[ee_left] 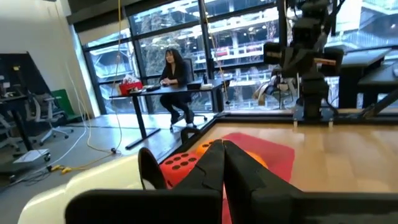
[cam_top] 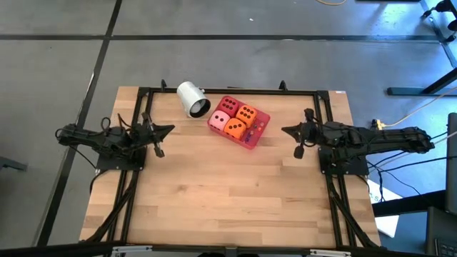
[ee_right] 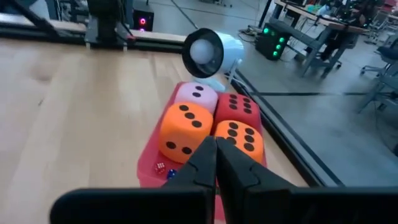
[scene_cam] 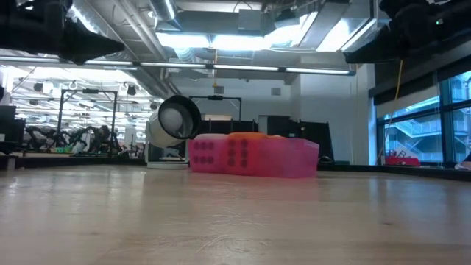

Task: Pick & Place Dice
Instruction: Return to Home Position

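The red-pink rectangular plastic tray (cam_top: 258,131) sits near the far edge of the wooden table (cam_top: 228,200). It contains four soft dice in a two-by-two block: the pink die (cam_top: 220,120), the red die (cam_top: 229,105), one orange die (cam_top: 247,113) and a second orange die (cam_top: 235,128). The white cylindrical lamp stands on its base just beside the tray. The left gripper (cam_top: 170,130) and the right gripper (cam_top: 285,130) sit at opposite table sides, with their fingers pressed together.

No printed word, brand or numeral can be read anywhere. The only countable marks are dark pips on the dice (ee_right: 185,127) in the far tray (ee_right: 148,173). The pink die (ee_right: 198,94) shows two on top, the red die (ee_right: 239,107) six.
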Tool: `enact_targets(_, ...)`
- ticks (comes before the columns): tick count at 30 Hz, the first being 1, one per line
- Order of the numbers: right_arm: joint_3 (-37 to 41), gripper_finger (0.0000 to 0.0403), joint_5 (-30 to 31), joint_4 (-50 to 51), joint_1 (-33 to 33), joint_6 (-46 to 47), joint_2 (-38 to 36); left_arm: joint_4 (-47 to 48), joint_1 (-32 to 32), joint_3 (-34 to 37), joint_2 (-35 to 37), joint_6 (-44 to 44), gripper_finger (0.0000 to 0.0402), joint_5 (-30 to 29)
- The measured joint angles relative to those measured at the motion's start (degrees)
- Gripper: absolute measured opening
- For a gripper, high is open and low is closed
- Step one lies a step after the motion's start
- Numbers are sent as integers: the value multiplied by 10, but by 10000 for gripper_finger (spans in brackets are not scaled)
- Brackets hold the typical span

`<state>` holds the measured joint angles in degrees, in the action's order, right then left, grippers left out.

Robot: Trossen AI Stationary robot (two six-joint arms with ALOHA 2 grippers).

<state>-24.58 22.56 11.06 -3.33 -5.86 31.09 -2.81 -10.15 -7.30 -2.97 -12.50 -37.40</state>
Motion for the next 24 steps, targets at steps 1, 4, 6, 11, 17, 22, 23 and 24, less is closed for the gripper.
enact_targets(1,0,7,0,-3,0,5,0,-2,0,2,4,1,1,0)
enact_targets(4,0,9,-4,-5,0,6,-1,-3,0,3,14,-6,3,0)
enact_targets(6,0,11,-21,1,0,-7,-1,-4,0,3,17,-6,3,3)
enact_targets(11,0,13,-56,1,0,-23,5,2,0,3,16,-4,1,43)
enact_targets(17,0,13,-56,1,0,13,14,2,0,3,17,-3,4,50)
enact_targets(22,0,13,-76,-46,1,26,7,6,0,3,16,-1,1,50)
enact_targets(23,0,13,-94,-46,1,21,-4,8,0,3,16,-1,1,50)
enact_targets(24,0,13,-114,-49,1,16,-18,8,0,3,16,-1,2,50)
